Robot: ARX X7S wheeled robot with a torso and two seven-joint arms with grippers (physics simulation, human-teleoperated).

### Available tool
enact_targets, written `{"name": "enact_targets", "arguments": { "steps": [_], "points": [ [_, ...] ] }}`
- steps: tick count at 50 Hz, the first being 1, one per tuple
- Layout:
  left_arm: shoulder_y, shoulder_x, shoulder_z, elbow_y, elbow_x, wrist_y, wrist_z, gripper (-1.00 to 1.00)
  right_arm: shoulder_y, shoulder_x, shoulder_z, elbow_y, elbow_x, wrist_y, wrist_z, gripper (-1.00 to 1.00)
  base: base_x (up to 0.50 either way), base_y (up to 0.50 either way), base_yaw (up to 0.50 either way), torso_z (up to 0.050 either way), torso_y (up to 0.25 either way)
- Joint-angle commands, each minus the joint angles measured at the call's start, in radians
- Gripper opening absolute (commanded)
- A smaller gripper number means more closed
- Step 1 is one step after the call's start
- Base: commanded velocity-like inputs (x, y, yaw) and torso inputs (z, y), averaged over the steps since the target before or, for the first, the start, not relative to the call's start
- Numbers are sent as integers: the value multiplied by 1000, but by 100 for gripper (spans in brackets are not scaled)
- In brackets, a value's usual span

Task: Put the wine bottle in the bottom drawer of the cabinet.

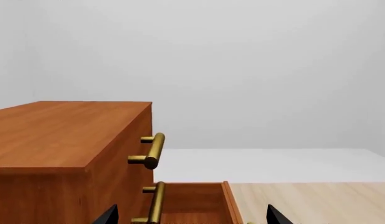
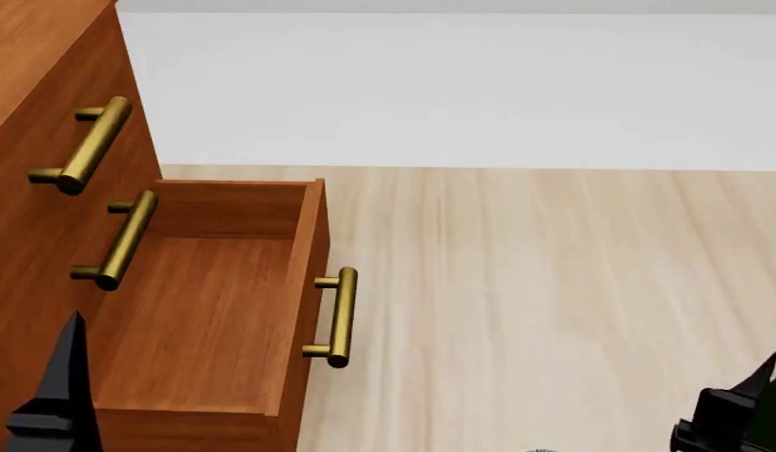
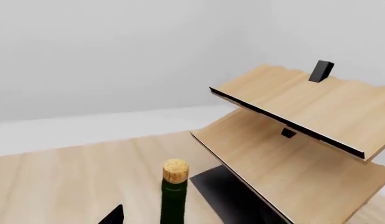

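Left wrist view: the left end effector (image 1: 191,217) shows only two dark fingertips set wide apart with nothing between them, so it reads as open; the cabinet (image 1: 61,140) rises just beside it; the bottom drawer (image 1: 199,203) sits pulled out right beneath it.

Head view: the drawer's smooth inside is bare; its brass bar handle (image 2: 338,315) faces the pale floor (image 2: 552,301); the right end effector (image 2: 727,419) hangs well apart from the drawer, at the frame's lower corner, with a sliver of dark green against it.

Right wrist view: the wine bottle (image 3: 174,196) stands upright between the right end effector's fingers, neck and gold cap up; I judge it not yet gripped, as the fingers stand wide apart; a pale slanted rack (image 3: 292,140) on a black base stands just beyond.

Progress: drawer opened, bottle not yet in hand; grasping, carrying across and lowering in remain.

Obstacles: nothing lies between; the rack stands close to the bottle.
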Motion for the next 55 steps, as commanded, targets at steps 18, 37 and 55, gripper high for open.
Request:
{"name": "enact_targets", "arguments": {
  "steps": [18, 37, 55],
  "points": [
    [15, 2, 13, -27, 7, 19, 7, 100, 109, 1, -91, 195, -51, -72, -33, 100, 0, 0, 0, 0, 0],
    [10, 4, 22, -34, 8, 23, 9, 100, 165, 13, -117, 266, -59, -68, -47, 100, 0, 0, 0, 0, 0],
    [21, 6, 32, -47, 23, 35, 18, 100, 228, 28, -120, 348, -53, -68, -67, 100, 0, 0, 0, 0, 0]
  ]
}}
